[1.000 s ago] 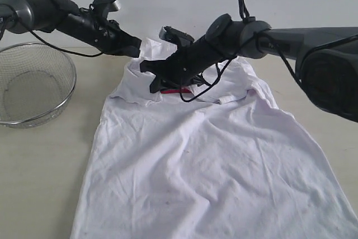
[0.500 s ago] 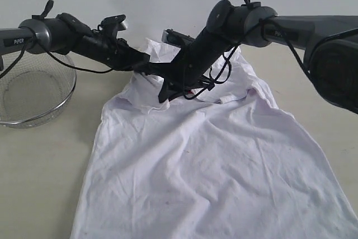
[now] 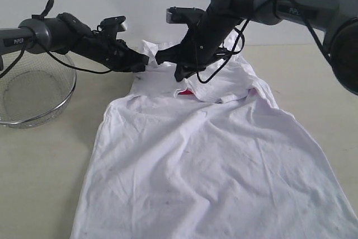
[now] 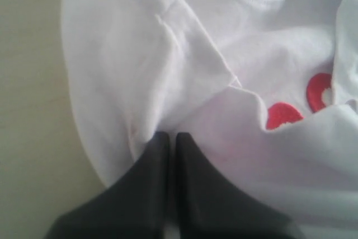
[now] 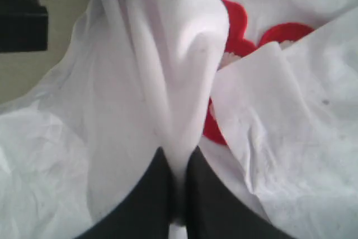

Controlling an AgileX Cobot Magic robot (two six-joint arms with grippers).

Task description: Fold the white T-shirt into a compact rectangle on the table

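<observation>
We note the white T-shirt spread on the table just beside the wire basket. The left gripper, nearer the basket, and the right gripper each pinch a fold of its bunched end, fingers clamped tight.

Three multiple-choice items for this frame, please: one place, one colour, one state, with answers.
1. In the exterior view the basket is: A) left of the shirt B) on it C) right of it
2. The lettering is: A) blue B) green C) red
3. The right gripper is: A) open B) shut on the shirt C) shut on the basket
Answers: A, it stands off the shirt's left edge; C, red shows in both wrist views; B, cloth is pinched between its jaws.
</observation>
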